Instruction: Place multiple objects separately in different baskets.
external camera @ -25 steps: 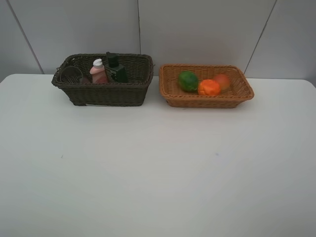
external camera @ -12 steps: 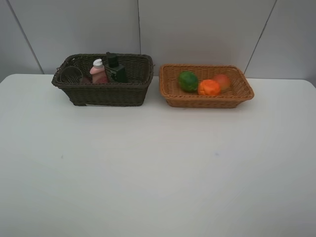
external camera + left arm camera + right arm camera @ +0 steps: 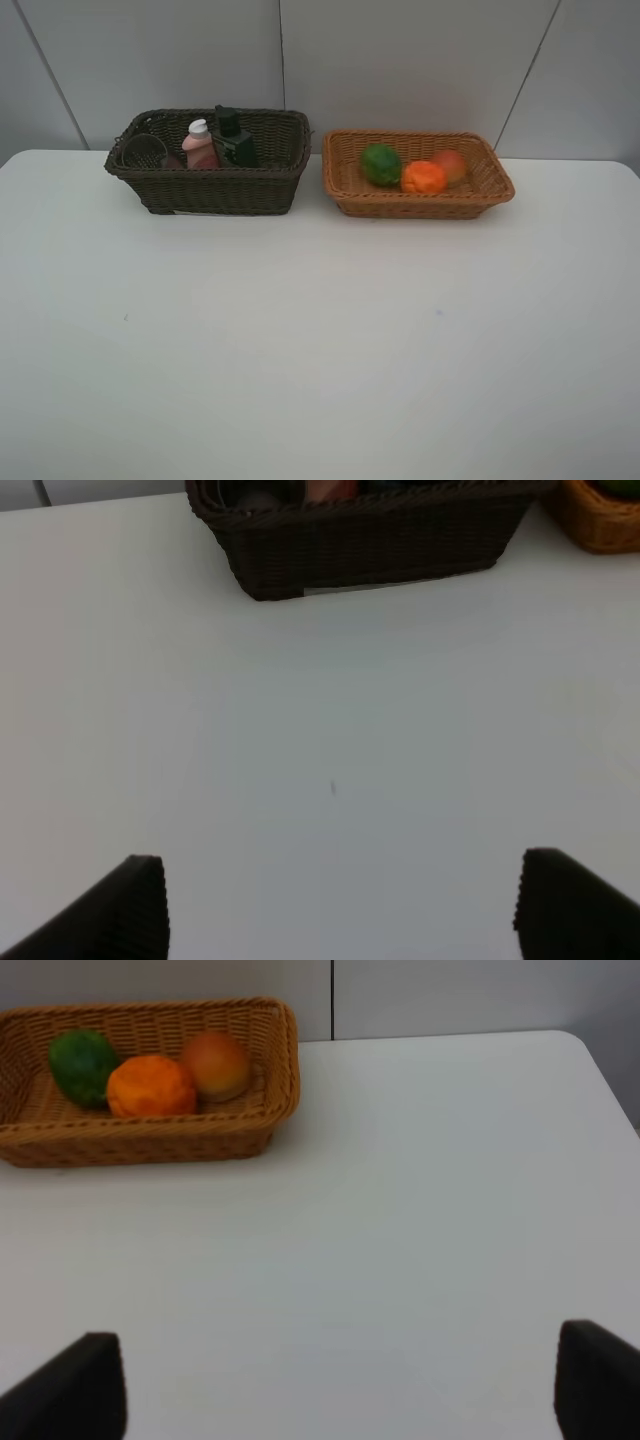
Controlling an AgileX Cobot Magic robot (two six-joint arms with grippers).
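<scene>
The dark brown basket stands at the back left and holds the mauve cup, the pink white-capped bottle and the black square bottle. The light tan basket at the back right holds the green fruit, the tangerine and the peach-like fruit. Neither arm shows in the exterior view. My left gripper is open and empty over bare table in front of the dark basket. My right gripper is open and empty, well back from the tan basket.
The white table stretches from the baskets to the front edge. A grey panelled wall stands right behind the baskets. The table's right edge shows in the right wrist view.
</scene>
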